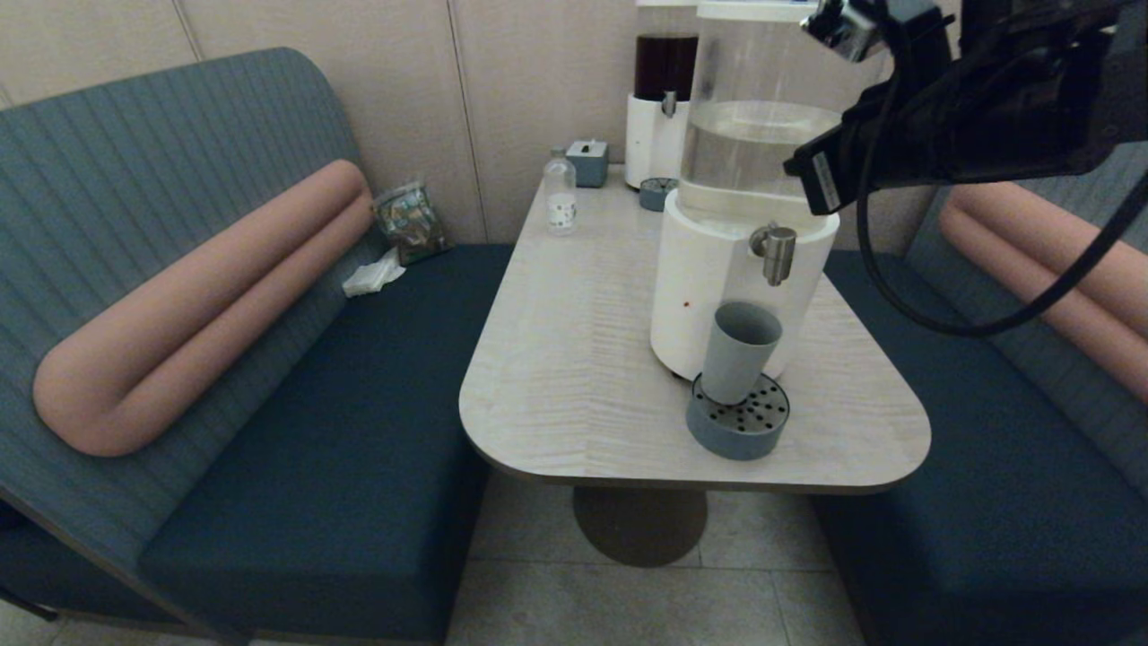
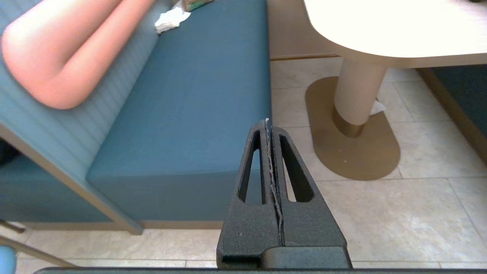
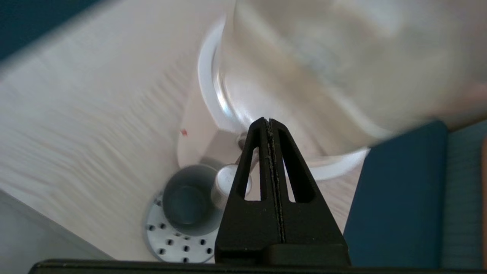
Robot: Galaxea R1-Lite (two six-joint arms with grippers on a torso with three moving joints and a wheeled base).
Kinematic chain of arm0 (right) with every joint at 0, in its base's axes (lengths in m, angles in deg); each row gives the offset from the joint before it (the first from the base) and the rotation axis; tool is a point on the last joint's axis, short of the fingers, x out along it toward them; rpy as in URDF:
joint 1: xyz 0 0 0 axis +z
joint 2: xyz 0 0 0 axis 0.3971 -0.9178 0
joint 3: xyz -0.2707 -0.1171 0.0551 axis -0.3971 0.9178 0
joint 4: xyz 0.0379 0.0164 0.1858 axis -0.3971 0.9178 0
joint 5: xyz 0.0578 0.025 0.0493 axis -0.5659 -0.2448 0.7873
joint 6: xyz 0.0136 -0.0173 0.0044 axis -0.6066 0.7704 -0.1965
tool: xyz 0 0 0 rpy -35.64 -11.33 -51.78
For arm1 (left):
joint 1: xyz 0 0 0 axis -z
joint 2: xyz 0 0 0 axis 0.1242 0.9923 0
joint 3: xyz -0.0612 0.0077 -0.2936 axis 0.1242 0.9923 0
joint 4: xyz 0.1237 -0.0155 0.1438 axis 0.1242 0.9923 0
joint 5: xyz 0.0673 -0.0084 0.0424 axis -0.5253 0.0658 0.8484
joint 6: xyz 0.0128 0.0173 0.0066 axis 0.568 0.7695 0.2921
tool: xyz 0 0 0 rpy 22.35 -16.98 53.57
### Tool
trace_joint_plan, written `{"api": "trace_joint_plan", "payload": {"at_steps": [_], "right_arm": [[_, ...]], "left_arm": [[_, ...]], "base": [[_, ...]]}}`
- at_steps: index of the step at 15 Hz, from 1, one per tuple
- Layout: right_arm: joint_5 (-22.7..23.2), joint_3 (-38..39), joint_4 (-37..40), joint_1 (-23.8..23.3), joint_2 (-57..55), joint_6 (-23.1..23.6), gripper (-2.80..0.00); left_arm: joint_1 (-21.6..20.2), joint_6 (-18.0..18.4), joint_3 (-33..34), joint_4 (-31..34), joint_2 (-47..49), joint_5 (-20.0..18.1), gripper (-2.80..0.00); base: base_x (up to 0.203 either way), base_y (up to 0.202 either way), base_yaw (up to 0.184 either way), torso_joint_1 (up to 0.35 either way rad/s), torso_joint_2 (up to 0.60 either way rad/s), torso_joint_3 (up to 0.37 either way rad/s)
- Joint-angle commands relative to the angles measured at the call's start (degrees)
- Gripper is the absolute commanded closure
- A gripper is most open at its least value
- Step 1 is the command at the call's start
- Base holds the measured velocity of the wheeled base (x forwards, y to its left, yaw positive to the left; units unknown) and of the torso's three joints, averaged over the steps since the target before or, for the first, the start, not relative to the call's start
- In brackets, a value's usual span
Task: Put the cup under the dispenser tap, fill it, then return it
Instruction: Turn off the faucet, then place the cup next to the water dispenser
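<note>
The grey-blue cup [image 1: 737, 354] stands upright on the perforated grey drip tray [image 1: 717, 432], just below the brushed-silver dispenser tap [image 1: 776, 251] of the white-based dispenser [image 1: 700, 287]. My right gripper [image 1: 810, 177] hangs high beside the clear tank [image 1: 753, 135], above and to the right of the tap, shut on nothing. From the right wrist, the gripper [image 3: 269, 121] points down over the tap [image 3: 228, 184], with the cup [image 3: 186, 199] and tray [image 3: 167, 236] beneath. The cup looks empty. My left gripper [image 2: 269, 123] is shut and parked low over the floor by the bench.
At the far end of the table [image 1: 574, 359] stand a small clear bottle [image 1: 560, 193], a tissue box [image 1: 589, 163] and the dark-liquid dispenser [image 1: 662, 99] with its small tray [image 1: 657, 193]. Blue benches flank the table; a snack pack [image 1: 411, 222] and tissue [image 1: 372, 274] lie on the left one.
</note>
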Motion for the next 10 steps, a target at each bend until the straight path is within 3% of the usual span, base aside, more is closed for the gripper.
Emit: {"api": "trace_joint_plan", "payload": {"at_steps": [1,7,10], "right_arm": [[-0.1,0.5,0.0,-0.2,6.2,-1.0,0.00],[1.3,6.9,8.8,-9.2,23.4,-4.5,0.00],[4.7,23.7,11.1,-16.0,38.4,-7.2,0.00]], "left_arm": [[0.0,0.0,0.0,0.0,0.0,0.0,0.00],[0.0,0.0,0.0,0.0,0.0,0.0,0.00],[0.0,0.0,0.0,0.0,0.0,0.0,0.00]], "base": [[0.000,0.000,0.000,0.000,0.00,0.000],[0.000,0.000,0.000,0.000,0.00,0.000],[0.000,0.000,0.000,0.000,0.00,0.000]]}}
